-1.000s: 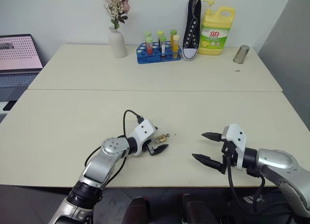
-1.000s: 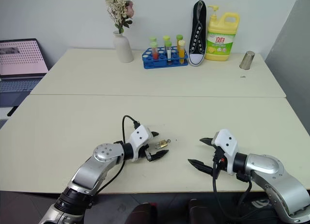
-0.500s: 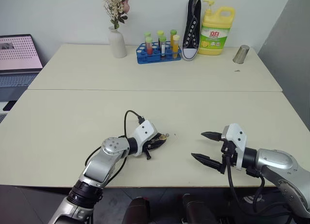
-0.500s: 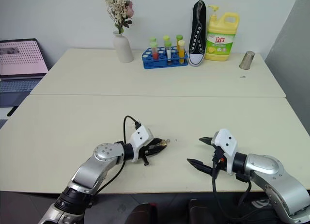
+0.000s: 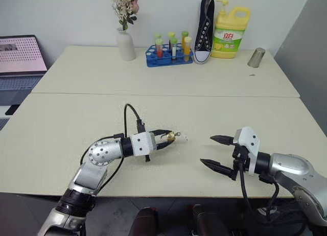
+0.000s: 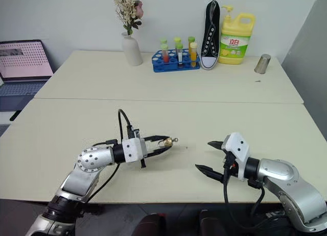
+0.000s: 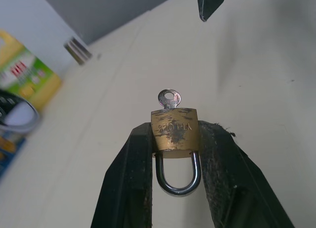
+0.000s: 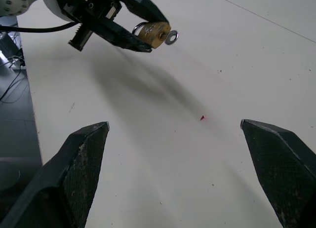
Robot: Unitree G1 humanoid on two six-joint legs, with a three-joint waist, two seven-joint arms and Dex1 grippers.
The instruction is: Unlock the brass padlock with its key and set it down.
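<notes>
Padlock (image 7: 175, 128) of scuffed brass sits pinched by its flat sides between the two black fingers of the left tool (image 5: 166, 140), held up clear of the surface (image 5: 168, 108); its thin silvery U-shaped shackle (image 7: 178, 176) points back toward the wrist and looks seated in the body. The key (image 7: 169, 98) stands in the end of the body facing away from the tool, showing a small round silvery head with a hole. The right tool (image 5: 218, 153) grips nothing, its two tapered, rough-textured black fingers spread wide, hovering near the padlock and pointing at it. The surface is two pale cream tables pushed together, matte and lightly specked. Along the far edge stand a white vase (image 5: 125, 45) of dried flowers, a blue rack (image 5: 168, 54) of coloured tubes, a black sneaker (image 5: 204, 26) propped upright, a yellow detergent jug (image 5: 231, 26) and a metal cup (image 5: 256, 57). A laptop (image 5: 20, 60) sits off to the left, with a white wall behind.
</notes>
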